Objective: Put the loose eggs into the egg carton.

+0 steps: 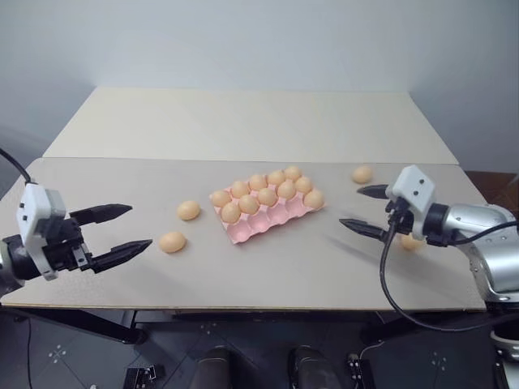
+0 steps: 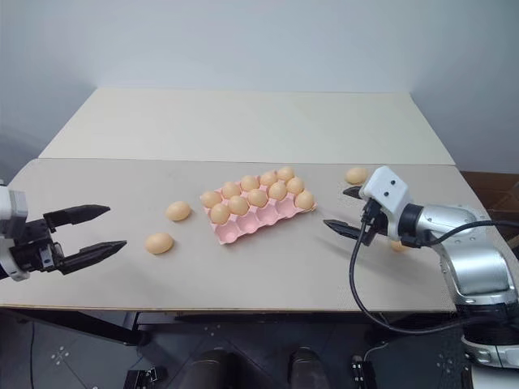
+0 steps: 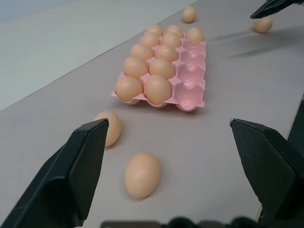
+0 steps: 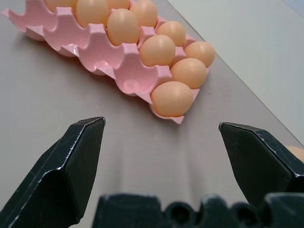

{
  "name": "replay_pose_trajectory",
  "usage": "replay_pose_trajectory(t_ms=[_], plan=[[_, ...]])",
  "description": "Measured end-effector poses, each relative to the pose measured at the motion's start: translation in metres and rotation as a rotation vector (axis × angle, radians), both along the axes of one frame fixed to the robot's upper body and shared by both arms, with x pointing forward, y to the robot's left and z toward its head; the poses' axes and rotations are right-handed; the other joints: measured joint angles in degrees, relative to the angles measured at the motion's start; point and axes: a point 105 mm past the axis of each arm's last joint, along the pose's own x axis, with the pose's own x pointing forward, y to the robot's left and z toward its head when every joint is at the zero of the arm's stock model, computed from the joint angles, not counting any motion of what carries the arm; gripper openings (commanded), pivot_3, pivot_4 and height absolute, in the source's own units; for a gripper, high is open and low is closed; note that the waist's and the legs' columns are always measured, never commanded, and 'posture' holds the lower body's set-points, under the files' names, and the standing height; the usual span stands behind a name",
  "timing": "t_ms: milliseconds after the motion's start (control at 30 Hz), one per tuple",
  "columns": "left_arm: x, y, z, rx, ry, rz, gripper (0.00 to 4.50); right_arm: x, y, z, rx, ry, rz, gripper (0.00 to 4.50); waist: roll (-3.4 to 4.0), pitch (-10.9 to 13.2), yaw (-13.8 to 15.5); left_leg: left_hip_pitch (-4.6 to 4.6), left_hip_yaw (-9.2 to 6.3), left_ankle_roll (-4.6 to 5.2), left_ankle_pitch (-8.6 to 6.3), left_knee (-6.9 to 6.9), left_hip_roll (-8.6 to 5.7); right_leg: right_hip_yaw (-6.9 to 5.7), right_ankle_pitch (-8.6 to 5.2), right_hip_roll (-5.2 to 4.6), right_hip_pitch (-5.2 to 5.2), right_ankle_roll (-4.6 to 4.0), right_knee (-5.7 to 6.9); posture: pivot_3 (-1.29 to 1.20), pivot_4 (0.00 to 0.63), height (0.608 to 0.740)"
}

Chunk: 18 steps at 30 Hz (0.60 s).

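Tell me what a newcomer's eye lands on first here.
The pink egg carton in the middle of the table, most of its cups filled with tan eggs and its near row largely empty. Next, the loose eggs: two to its left, two beyond its right end. Both grippers, left and right, flank it, open.

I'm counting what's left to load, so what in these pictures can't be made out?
- Loose egg in the left eye view: mostly hidden behind the right gripper.
- Egg carton in the right wrist view: far end cut off by the frame edge, so empty cups can't be fully counted.
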Motion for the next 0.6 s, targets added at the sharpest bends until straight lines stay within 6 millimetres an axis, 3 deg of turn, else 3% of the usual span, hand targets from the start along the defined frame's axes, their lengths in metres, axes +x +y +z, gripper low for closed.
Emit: replay_pose_trajectory(t_ms=[100,267,433,600], plan=[[0.001,-0.001,0.0,-0.002,0.0,-0.007,4.47,-0.005,-0.012,0.008,-0.019,-0.025,-0.036,4.5,-0.01,0.0,0.15,0.0,0.09,0.0,0.0,0.0,0.01,0.0,0.0,0.0,0.03,0.0,-0.03,0.0,0.15,0.74],[0.003,-0.008,-0.003,-0.013,0.005,-0.036,4.47,-0.009,-0.018,0.0,-0.034,0.01,-0.058,4.5,-0.01,0.0,0.33,0.0,0.26,0.0,0.0,0.01,0.03,0.05,0.0,0.0,0.01,0.01,-0.03,0.0,0.15,0.74],[0.01,-0.022,-0.001,-0.017,-0.001,-0.097,4.47,-0.011,-0.042,0.016,-0.087,-0.022,-0.154,4.5,-0.01,0.0,0.53,0.0,0.35,0.0,0.0,0.01,0.02,0.08,0.0,0.0,0.02,0.01,-0.03,0.0,0.15,0.74],[0.01,-0.034,-0.006,-0.017,0.026,-0.166,4.47,-0.005,-0.072,0.0,-0.159,0.064,-0.35,4.5,-0.01,-0.01,0.32,0.01,0.46,0.0,0.0,0.0,0.03,0.17,0.0,0.0,-0.03,0.01,-0.03,0.0,0.15,0.74]])
